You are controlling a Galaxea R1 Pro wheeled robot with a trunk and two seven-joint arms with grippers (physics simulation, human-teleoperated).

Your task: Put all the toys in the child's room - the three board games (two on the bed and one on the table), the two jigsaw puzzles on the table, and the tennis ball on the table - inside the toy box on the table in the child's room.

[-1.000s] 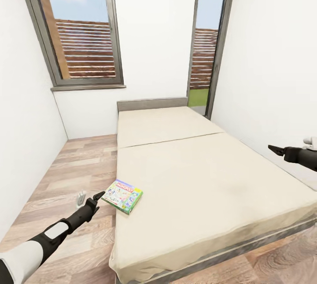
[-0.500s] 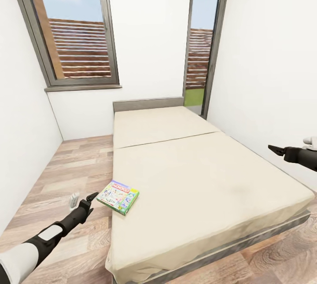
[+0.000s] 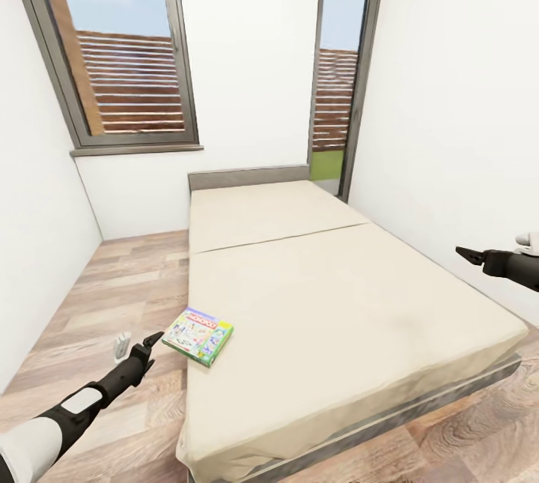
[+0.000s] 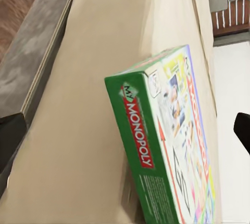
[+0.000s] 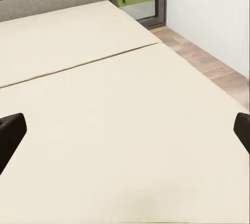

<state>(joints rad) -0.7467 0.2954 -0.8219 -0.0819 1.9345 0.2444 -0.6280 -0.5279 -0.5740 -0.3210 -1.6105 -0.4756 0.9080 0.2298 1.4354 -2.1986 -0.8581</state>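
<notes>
I am holding my left pincer (image 3: 153, 338) low beside the bed's (image 3: 352, 296) near left edge, jaws spread wide and gripping nothing, because the board game (image 3: 198, 334) is lying flat right at that edge, just beyond my fingertips and apart from them. In the left wrist view the green Monopoly box (image 4: 166, 140) is sitting between my two dark fingertips (image 4: 11, 133), so I judge the spread is wide enough to take it by its side. My right pincer (image 3: 470, 254) is hanging out over the far right side of the mattress, also open and empty. A small grey object (image 3: 120, 347) by the wrist is part of my left arm. Nothing is blocking the reach; the mattress edge under the box may crowd my lower finger.
</notes>
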